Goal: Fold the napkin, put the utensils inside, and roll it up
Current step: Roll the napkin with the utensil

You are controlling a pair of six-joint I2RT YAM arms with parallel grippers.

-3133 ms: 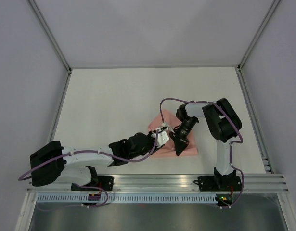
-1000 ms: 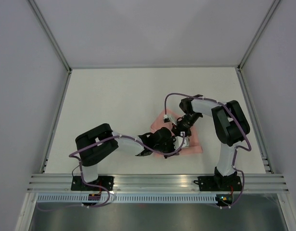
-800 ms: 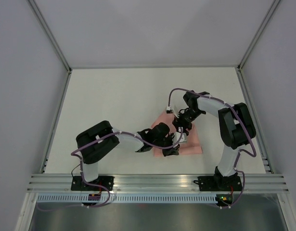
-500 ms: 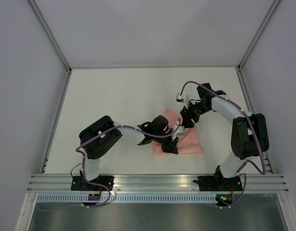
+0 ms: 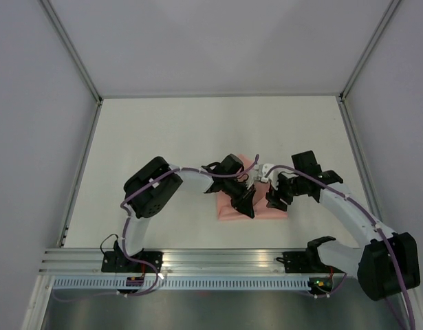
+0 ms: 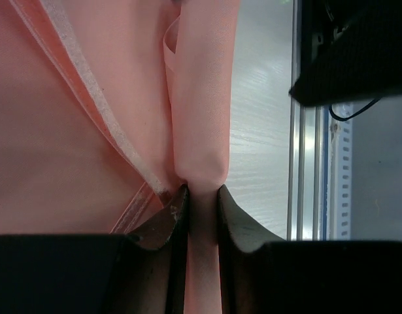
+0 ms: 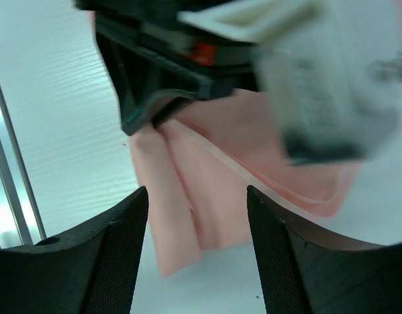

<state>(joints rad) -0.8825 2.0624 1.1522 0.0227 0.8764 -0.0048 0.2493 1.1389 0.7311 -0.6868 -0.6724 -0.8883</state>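
Observation:
The salmon-pink napkin (image 5: pixel 261 208) lies folded on the white table, near the front middle. My left gripper (image 5: pixel 244 203) is over its left part and shut on a doubled-over fold of the cloth (image 6: pixel 202 98); the left wrist view shows the fold pinched between both fingers, left gripper (image 6: pixel 202 193). My right gripper (image 5: pixel 274 199) hovers just right of it, open, with nothing between its fingers. In the right wrist view the right gripper (image 7: pixel 197 196) frames the napkin's folded corner (image 7: pixel 187 216), with the left gripper (image 7: pixel 161 85) above it. The utensils are out of view.
A metal rail (image 5: pixel 225 258) runs along the table's near edge, close to the napkin, and shows as the rail (image 6: pixel 296 163) in the left wrist view. Grey walls and frame posts (image 5: pixel 80 65) enclose the table.
My right arm swung from the napkin's far side round to its right side, its jaws opening wide. The left arm's elbow moved away from the rail while its gripper closed on the cloth.

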